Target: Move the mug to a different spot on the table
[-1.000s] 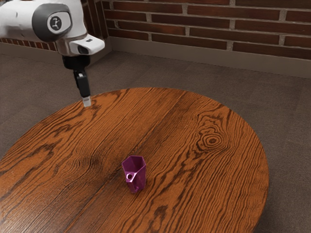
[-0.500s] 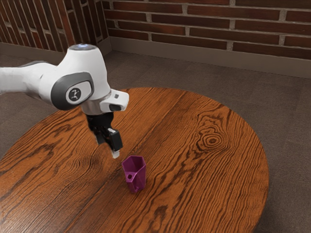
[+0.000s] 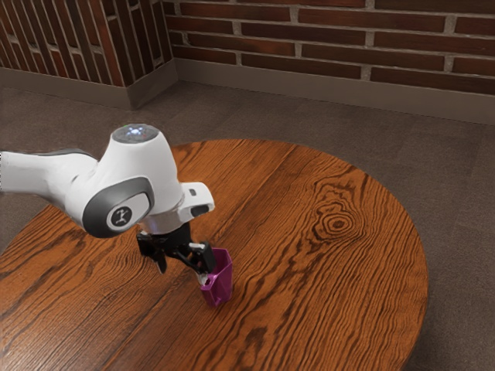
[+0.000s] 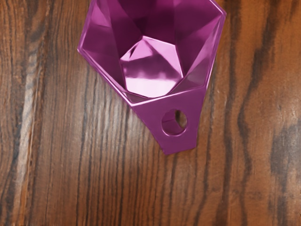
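A purple faceted mug [image 3: 221, 283] stands upright on the round wooden table [image 3: 332, 232], near its front middle. My gripper [image 3: 182, 260] has come down at the mug's rim from the exterior view's left. Its black fingers stand apart and open, the nearer one against the mug's rim and hiding part of it. The wrist view looks straight down into the mug [image 4: 150, 61], which is empty. Its flat handle [image 4: 175, 125], pierced by a round hole, points away from the cup over the wood grain [image 4: 56, 165].
The white arm [image 3: 116, 193] reaches in low over the table's left half. A brick wall [image 3: 325, 39] and grey carpet floor [image 3: 433, 162] lie behind. Bare wood stretches to the exterior view's right of the mug, up to the table's edge [image 3: 421, 294].
My arm swung from the table's far left edge toward the mug and dropped. The gripper went from high above the wood to rim level at the mug. The mug has stayed put.
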Controlling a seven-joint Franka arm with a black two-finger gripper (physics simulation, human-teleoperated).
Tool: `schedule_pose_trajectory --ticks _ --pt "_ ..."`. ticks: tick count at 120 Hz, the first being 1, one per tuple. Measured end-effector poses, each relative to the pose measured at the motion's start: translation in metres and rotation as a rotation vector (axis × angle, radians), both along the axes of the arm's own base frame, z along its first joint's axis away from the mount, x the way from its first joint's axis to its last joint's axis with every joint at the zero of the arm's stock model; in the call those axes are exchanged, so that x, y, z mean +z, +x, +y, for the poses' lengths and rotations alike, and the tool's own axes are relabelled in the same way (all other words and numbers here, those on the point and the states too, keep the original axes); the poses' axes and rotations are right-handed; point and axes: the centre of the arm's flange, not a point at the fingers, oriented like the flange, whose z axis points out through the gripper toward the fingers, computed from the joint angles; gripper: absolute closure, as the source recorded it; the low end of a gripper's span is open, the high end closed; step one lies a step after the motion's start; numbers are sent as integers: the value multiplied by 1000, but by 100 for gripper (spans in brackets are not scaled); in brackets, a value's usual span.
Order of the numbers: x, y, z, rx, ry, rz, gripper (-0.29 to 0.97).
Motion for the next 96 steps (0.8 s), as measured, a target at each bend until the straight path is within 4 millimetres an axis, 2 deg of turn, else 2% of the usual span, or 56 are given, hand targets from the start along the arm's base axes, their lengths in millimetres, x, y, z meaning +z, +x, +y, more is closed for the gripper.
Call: schedule_pose_trajectory --ticks 38,61,79,96 --pt "-51 13 -4 274 -38 -41 0" --pt "-81 24 -8 341 -32 -61 0" --pt "-96 37 -12 369 -26 -73 1" --pt "-108 41 -10 418 -28 -67 1"
